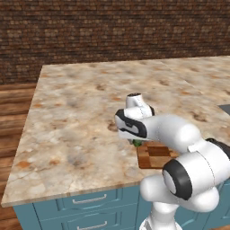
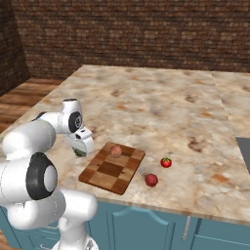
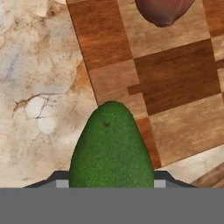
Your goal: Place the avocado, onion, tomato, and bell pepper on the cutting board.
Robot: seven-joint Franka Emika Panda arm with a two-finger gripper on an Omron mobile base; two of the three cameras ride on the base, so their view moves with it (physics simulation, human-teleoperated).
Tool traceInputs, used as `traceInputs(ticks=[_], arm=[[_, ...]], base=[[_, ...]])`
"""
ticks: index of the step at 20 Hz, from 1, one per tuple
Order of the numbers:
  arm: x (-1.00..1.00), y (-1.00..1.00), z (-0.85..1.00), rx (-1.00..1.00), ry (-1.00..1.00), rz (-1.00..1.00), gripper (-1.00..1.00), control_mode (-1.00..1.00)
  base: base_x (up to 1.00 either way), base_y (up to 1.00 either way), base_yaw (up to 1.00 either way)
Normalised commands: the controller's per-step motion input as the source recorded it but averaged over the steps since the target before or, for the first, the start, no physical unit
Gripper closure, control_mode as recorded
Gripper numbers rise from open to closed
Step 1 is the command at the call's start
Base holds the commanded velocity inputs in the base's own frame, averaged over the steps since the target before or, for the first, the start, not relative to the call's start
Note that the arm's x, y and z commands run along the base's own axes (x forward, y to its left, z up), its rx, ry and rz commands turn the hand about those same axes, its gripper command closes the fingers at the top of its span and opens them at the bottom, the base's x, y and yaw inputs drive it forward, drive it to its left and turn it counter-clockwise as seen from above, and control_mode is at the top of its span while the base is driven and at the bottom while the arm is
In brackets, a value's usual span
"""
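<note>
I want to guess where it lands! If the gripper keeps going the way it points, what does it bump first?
Probably the cutting board's edge. The gripper, shut on the avocado, points down at the board's near edge beside the counter; depth is unclear.

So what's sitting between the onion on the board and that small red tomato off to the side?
Nothing: in the right base view, from the onion there is only board, then bare counter up to the tomato.

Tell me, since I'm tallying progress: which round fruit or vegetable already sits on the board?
The pale peach-pink round onion, on the checkered wooden cutting board; both red ones lie on the counter.
</note>
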Motion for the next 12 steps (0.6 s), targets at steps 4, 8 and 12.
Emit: traceInputs(ticks=[4,8,12], arm=[[0.01,-0.69,0.00,0.00,0.00,-0.01,1.00,-1.00],[0.06,-0.70,-0.01,0.00,0.00,-0.03,1.00,-1.00],[0.16,-0.67,-0.10,0.03,0.00,-0.04,1.00,-1.00]], base=[[0.00,0.00,0.00],[0.00,0.00,0.00],[0.00,0.00,0.00]])
